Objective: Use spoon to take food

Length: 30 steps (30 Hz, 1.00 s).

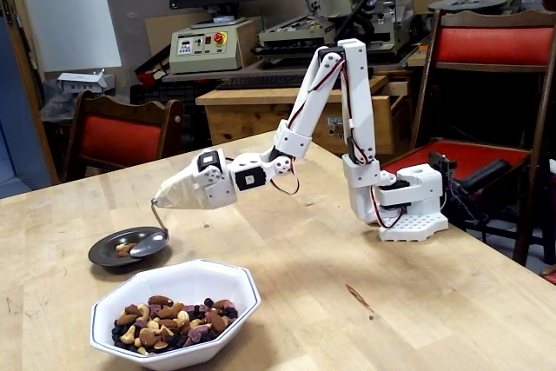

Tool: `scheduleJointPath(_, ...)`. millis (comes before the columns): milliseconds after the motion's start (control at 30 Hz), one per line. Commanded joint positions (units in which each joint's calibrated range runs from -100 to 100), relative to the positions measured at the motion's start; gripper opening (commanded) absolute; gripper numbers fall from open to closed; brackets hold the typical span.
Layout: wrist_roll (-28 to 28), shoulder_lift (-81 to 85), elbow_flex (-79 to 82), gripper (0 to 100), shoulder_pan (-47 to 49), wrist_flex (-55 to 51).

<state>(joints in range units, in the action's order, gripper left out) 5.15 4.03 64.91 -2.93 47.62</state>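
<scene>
On the wooden table point(347, 258), the white arm point(347, 102) reaches toward 9 o'clock in the fixed view, its tip point(187, 190) carrying the fixed spoon point(149, 244); no separate fingers are visible, so whether it is clamped cannot be told. The spoon bowl rests in the dark plate point(109, 252), handle rising toward 12 o'clock. The food point(169, 317) fills the white bowl point(217, 288) at 5 o'clock from the spoon, nearby.
</scene>
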Motion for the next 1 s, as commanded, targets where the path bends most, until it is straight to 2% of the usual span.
scheduleJointPath(0,-0.29,6.19,-5.79,4,0.78,1.55)
scheduleJointPath(533,-0.44,6.79,-6.59,4,0.86,1.47)
scheduleJointPath(967,-7.67,6.88,-6.59,4,0.86,1.47)
